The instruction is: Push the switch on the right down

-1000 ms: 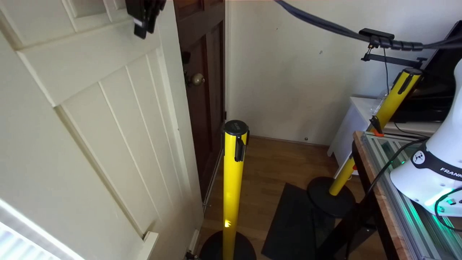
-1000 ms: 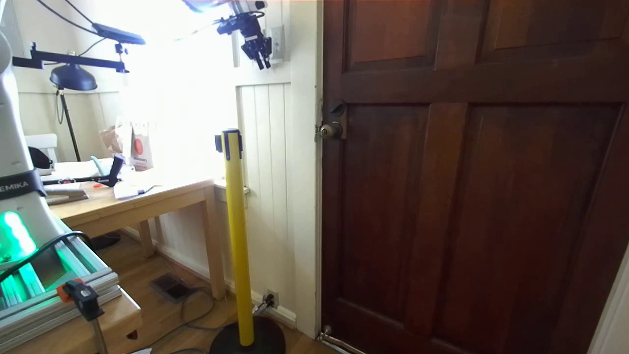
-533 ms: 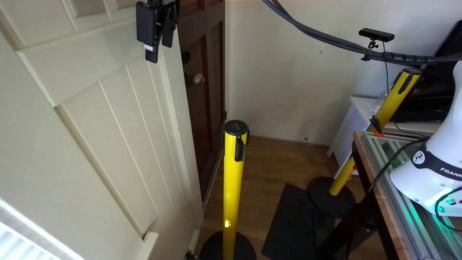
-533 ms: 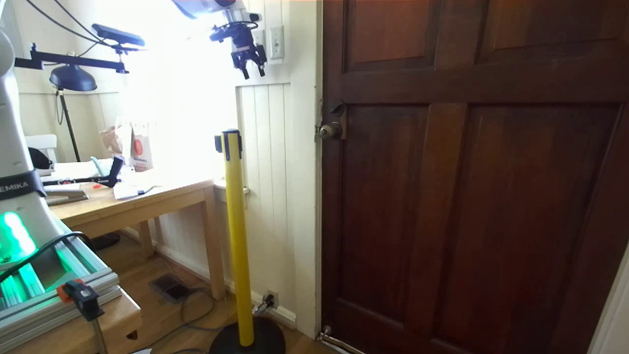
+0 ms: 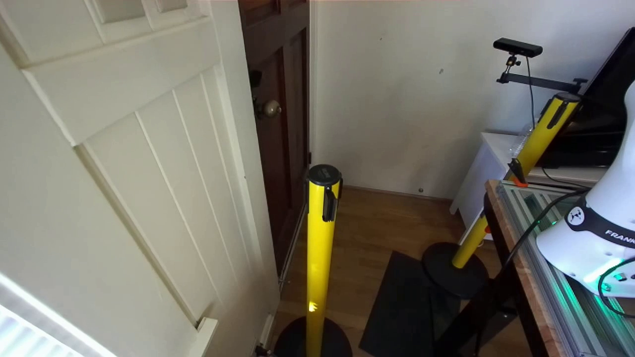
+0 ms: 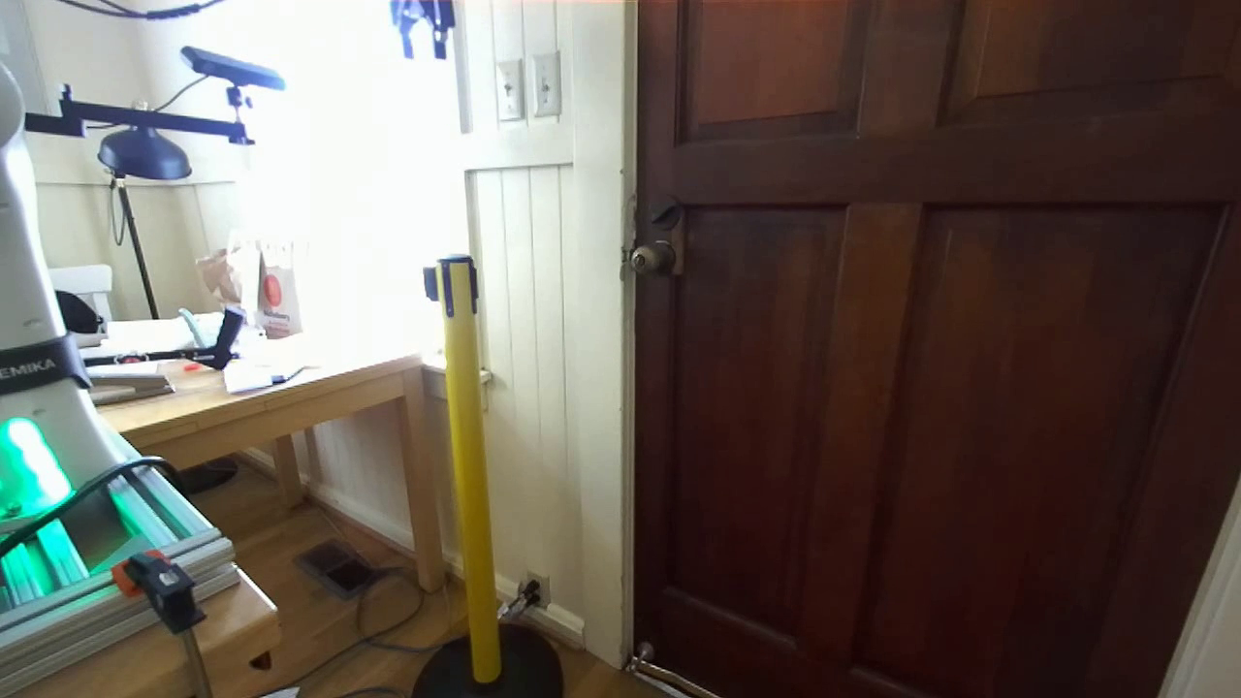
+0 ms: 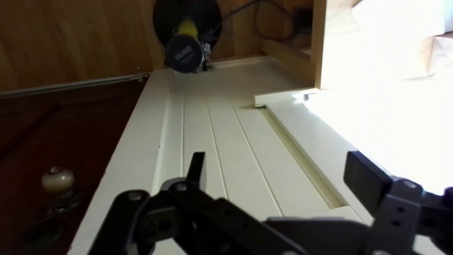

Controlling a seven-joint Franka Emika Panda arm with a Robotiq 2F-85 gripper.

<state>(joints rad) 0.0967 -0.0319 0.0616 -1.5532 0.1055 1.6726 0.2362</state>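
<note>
Two pale switch plates are side by side on the white wall, near the door frame, in an exterior view. The switch on the right (image 6: 547, 84) is the one closer to the door; beside it is the left switch (image 6: 510, 89). Their levers are too small to tell whether up or down. At the top edge of that view my gripper (image 6: 425, 50) points downward, above and left of the plates and apart from both. In the wrist view the gripper (image 7: 279, 170) has its fingers spread wide, with only the wall panelling behind the gap. No switch shows in the wrist view.
A yellow post (image 6: 465, 436) stands in front of the wall panelling, under the switches. The dark wooden door (image 6: 756, 388) with a round knob (image 6: 653, 257) lies to the right. A wooden table (image 6: 368, 373) with paper bags and clutter is at the left.
The fingers have spread apart. My gripper first dipped slightly in front of the plates, then rose and moved away toward the window, uncovering both switches and leaving an exterior view.
</note>
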